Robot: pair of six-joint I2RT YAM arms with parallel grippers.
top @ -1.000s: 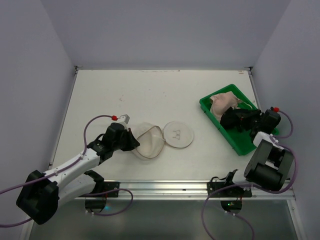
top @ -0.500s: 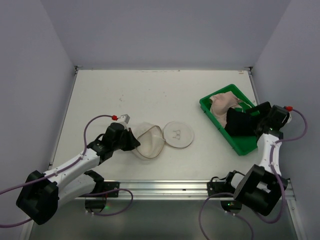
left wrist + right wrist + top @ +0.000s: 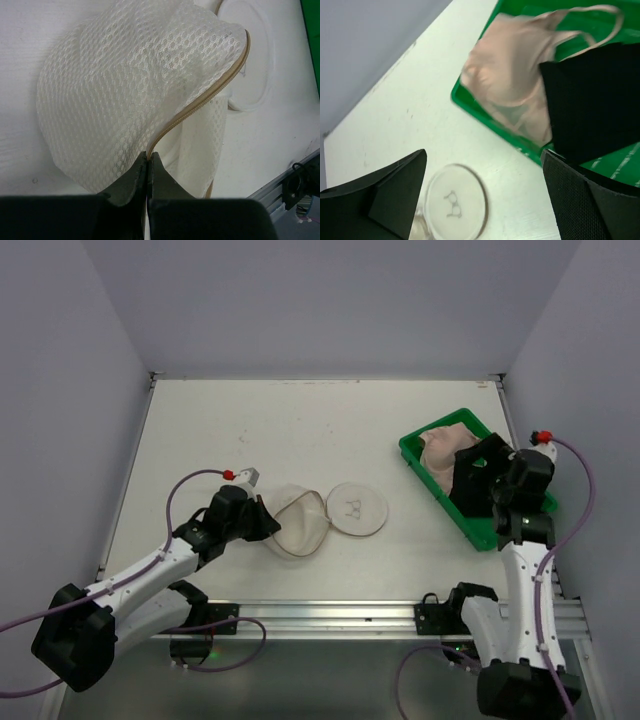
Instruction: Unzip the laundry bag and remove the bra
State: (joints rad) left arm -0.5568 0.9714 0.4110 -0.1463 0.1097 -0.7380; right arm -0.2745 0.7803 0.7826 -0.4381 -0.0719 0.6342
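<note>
From above, the laundry bag [image 3: 300, 522] is lying unzipped at the table's [image 3: 250, 430] 6 o'clock side, and the left claw [image 3: 264, 520] is holding its 9 o'clock edge, probably to anchor it. The bra [image 3: 445, 448] is lying in the green tray [image 3: 412, 452] at 3 o'clock. At the left wrist, the claw is pinching shut on the bag's tan zipper rim [image 3: 200, 102]. At the right wrist, the right claw [image 3: 484, 152] is gaping wide and empty, with the bra [image 3: 510, 75] at 12 o'clock.

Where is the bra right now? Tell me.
In the top view the bra lies in the green tray at the table's right side, at its far end, just ahead of the open right gripper.
</note>
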